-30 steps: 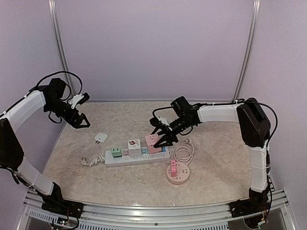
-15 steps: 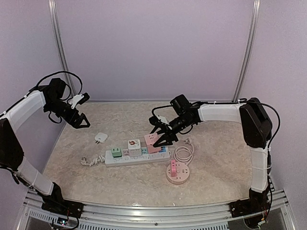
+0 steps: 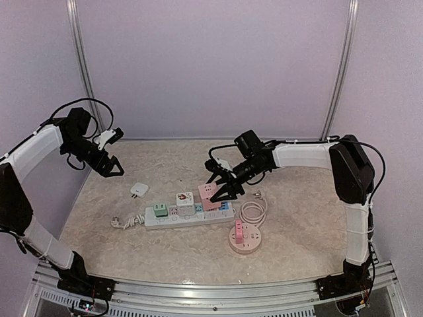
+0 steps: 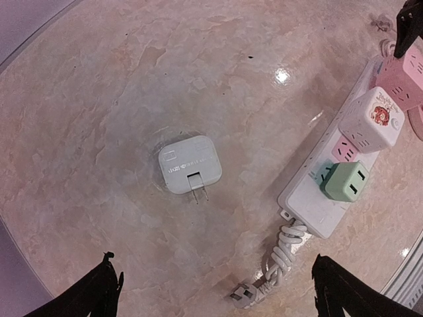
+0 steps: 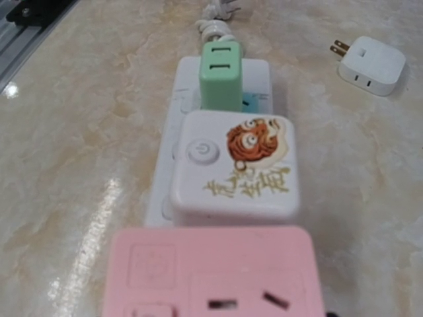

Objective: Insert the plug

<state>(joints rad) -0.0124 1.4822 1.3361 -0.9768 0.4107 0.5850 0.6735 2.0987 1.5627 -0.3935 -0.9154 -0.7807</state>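
We are pinching the pink adapter (image 3: pixel 209 193) in the right gripper (image 3: pixel 225 191), apparently seating it on the power strip (image 3: pixel 192 218), while the spread left gripper (image 3: pixel 113 170) is hovering near the loose white plug (image 3: pixel 138 189).

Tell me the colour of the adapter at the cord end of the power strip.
Mint green; the adapter shows best in the right wrist view.

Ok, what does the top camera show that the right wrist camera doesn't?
Only the top view: the round pink socket hub, the left arm and the right arm. Only the right wrist: the power-button symbol on the white tiger-print cube adapter. Both: that cube, the white power strip, green cube adapter, pink cube adapter, loose white flat charger.
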